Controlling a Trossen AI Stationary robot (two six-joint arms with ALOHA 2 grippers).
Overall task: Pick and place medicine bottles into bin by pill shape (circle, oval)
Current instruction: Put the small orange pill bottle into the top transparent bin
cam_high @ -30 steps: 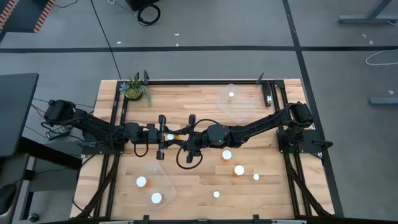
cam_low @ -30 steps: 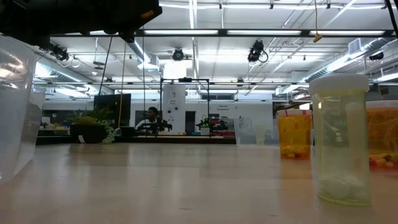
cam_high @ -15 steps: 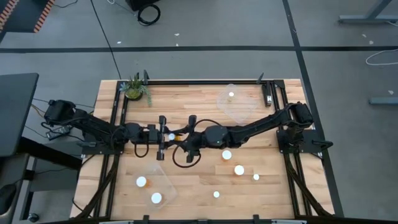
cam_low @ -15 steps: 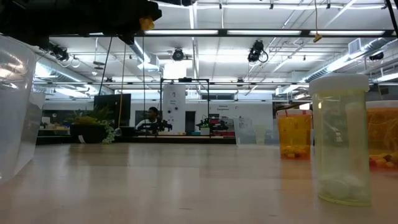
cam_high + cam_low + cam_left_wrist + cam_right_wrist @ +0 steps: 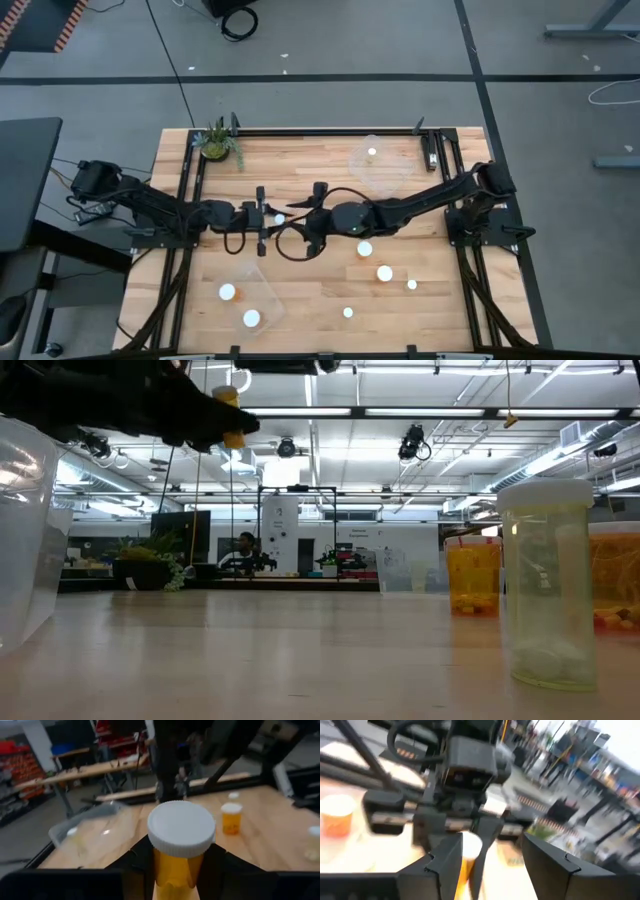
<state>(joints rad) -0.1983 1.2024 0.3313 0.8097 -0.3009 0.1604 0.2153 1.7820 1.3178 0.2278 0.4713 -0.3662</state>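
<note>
Bottle (image 5: 181,845) with a white cap and orange body sits clamped between the fingers of the left hand (image 5: 268,217), held above the middle of the desk (image 5: 320,300). The right hand (image 5: 308,214) faces it from just beside, its fingers spread wide with nothing between them; in the right wrist view the two dark fingers (image 5: 442,862) stand apart and the bottle shows beyond them in the other hand's grip.

Four more bottles stand on the near right part of the desk: one (image 5: 365,248) just under the right arm, one (image 5: 384,273) a little nearer, a smaller one (image 5: 411,285) beside it, and another small one (image 5: 348,313) toward the front edge. A clear bin (image 5: 378,165) at the far right holds one bottle (image 5: 371,153). A second clear bin (image 5: 262,290) at the near left holds two bottles (image 5: 228,292). A small potted plant (image 5: 216,141) stands at the far left corner.
</note>
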